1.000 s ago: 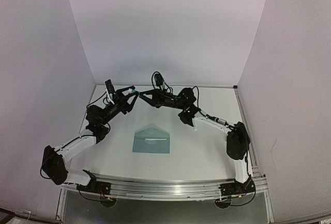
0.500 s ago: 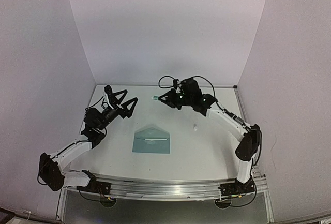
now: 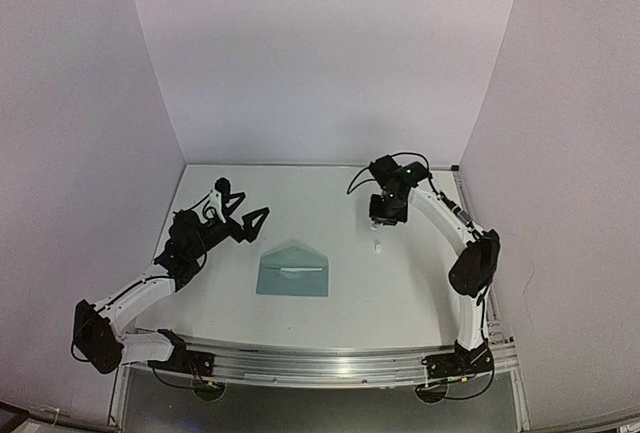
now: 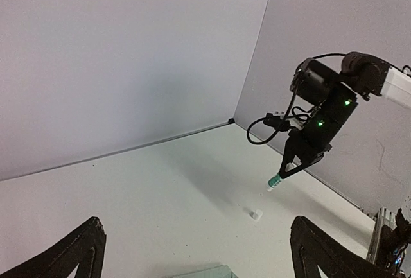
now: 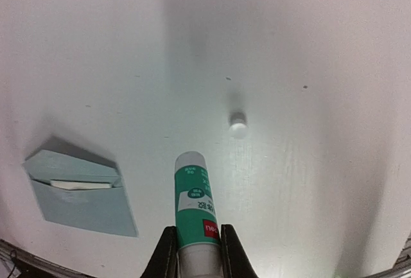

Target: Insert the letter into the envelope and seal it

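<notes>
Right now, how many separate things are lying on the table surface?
2: the envelope near the middle, and a tiny white cylinder to its right. The letter sits inside the envelope, only its edge showing.

White shells cover the long links of the left arm (image 3: 150, 281) and right arm (image 3: 445, 215), joints black; black cables (image 4: 266, 124) loop at the right wrist beside green lights (image 4: 347, 103); the left gripper (image 3: 243, 200) is black with tapered fingers (image 4: 77, 252)
</notes>
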`<act>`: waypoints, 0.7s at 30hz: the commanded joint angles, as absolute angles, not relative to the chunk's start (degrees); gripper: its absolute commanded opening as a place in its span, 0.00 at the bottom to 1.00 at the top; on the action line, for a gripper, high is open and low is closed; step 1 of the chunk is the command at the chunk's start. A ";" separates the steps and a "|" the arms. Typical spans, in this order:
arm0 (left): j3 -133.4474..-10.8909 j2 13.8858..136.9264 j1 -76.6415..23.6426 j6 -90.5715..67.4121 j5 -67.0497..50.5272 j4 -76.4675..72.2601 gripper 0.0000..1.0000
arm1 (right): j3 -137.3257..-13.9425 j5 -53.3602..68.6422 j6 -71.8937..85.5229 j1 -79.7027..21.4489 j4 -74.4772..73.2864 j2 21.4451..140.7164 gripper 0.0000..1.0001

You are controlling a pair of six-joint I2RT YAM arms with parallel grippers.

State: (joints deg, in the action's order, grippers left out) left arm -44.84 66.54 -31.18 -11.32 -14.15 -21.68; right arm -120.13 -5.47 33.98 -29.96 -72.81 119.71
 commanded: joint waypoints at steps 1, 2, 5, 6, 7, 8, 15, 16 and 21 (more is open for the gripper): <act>-44.70 66.08 -31.03 -9.36 -15.40 -19.12 0.99 | -116.87 -5.91 28.45 -25.44 -87.66 121.52 0.00; -44.71 66.05 -31.03 -9.22 -15.72 -19.00 1.00 | -115.66 -4.84 28.01 -24.47 -86.35 121.91 0.00; -44.58 65.99 -31.02 -8.81 -15.90 -18.60 1.00 | -112.55 -2.62 26.78 -22.48 -83.08 123.43 0.00; -44.57 65.89 -31.03 -8.68 -15.67 -18.49 0.99 | -112.23 -2.85 26.70 -22.38 -82.49 124.10 0.00; -44.54 65.78 -31.03 -8.57 -15.25 -18.37 0.99 | -112.15 -3.04 26.66 -22.30 -82.09 124.86 0.00; -44.49 65.73 -31.03 -8.51 -14.65 -18.27 0.99 | -112.43 -3.07 26.62 -22.26 -81.96 125.84 0.00; -45.08 66.38 -31.03 -7.57 -14.06 -18.02 0.99 | -112.65 -3.61 26.32 -22.22 -80.86 130.14 0.00; -45.03 66.48 -31.04 -7.60 -14.06 -18.19 1.00 | -112.59 -3.68 26.28 -22.21 -80.78 130.42 0.00; -44.91 66.91 -31.03 -7.75 -14.05 -18.55 1.00 | -112.83 -4.18 26.52 -22.21 -80.75 131.73 0.00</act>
State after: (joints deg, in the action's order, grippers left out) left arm -44.73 66.63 -31.18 -8.75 -14.72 -18.87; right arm -112.38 -4.12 26.87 -22.00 -76.26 130.22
